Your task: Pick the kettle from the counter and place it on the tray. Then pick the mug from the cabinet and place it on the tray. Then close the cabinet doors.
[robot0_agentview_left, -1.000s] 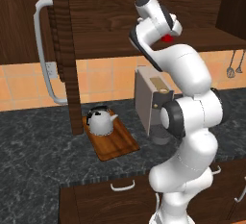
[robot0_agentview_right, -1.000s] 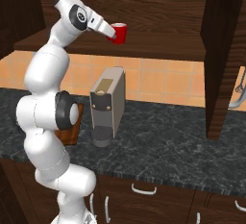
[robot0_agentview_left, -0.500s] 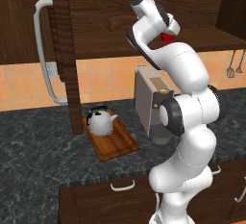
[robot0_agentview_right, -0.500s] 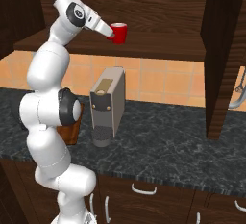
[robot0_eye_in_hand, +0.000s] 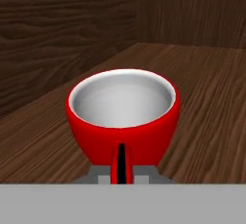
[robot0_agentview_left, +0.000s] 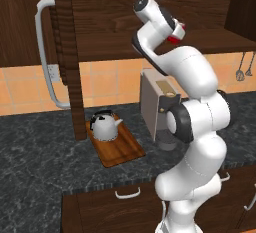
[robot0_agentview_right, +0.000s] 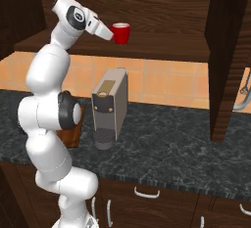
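Risk: the red mug [robot0_agentview_right: 120, 33] is held only by its thin side handle, jaws closed narrow on it at the bottom centre of the hand view. A slip or a swing of the cup about the handle is judged possible on lifting. The cabinet shelf [robot0_eye_in_hand: 211, 98] or door edges could be clipped on the way out, and the kettle [robot0_agentview_left: 105, 125] already occupies the tray [robot0_agentview_left: 117, 147], lower left of the left base view. Pose: arm raised high, forearm angled to the shelf, gripper [robot0_agentview_right: 112, 34] tilted down at the upper centre.

Both base views look forward and down at the coffee machine [robot0_agentview_left: 155, 108], from left-behind and right-behind; hand view sits up at the cabinet shelf, facing the mug [robot0_eye_in_hand: 123, 117].
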Available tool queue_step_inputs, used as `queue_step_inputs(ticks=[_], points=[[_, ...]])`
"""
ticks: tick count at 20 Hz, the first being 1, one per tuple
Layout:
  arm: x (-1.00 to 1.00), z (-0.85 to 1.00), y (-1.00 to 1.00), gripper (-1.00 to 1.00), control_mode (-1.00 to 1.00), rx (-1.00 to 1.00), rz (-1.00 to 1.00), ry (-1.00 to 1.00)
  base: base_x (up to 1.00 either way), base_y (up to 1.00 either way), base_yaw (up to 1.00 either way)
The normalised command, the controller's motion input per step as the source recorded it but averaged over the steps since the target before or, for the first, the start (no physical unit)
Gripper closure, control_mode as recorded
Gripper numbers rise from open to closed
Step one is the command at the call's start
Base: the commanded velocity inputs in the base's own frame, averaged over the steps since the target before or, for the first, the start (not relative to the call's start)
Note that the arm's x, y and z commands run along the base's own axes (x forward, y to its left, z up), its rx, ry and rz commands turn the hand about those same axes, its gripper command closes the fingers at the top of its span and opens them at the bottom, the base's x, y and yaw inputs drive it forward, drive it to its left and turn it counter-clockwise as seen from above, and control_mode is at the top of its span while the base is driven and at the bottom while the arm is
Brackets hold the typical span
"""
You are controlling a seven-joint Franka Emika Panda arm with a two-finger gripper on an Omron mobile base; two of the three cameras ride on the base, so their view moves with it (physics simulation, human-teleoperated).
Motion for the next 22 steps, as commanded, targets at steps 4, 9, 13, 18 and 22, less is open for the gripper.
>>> queue_step_inputs(ticks=[4, 9, 13, 18, 22], points=[[-0.51, 0.00, 0.02, 1.00, -1.00, 0.00, 0.14, -0.01, 0.00, 0.00, 0.00], [-0.75, 0.02, 0.10, 1.00, -1.00, 0.00, 0.22, 0.00, 0.00, 0.00, 0.00], [-0.85, 0.00, 0.17, 1.00, -1.00, 0.00, 0.38, 0.00, 0.00, 0.00, 0.00], [-0.89, 0.00, 0.23, 1.00, -1.00, 0.00, 0.48, 0.00, 0.00, 0.00, 0.00], [-0.93, 0.00, 0.24, 1.00, -1.00, 0.00, 0.48, 0.00, 0.00, 0.00, 0.00]])
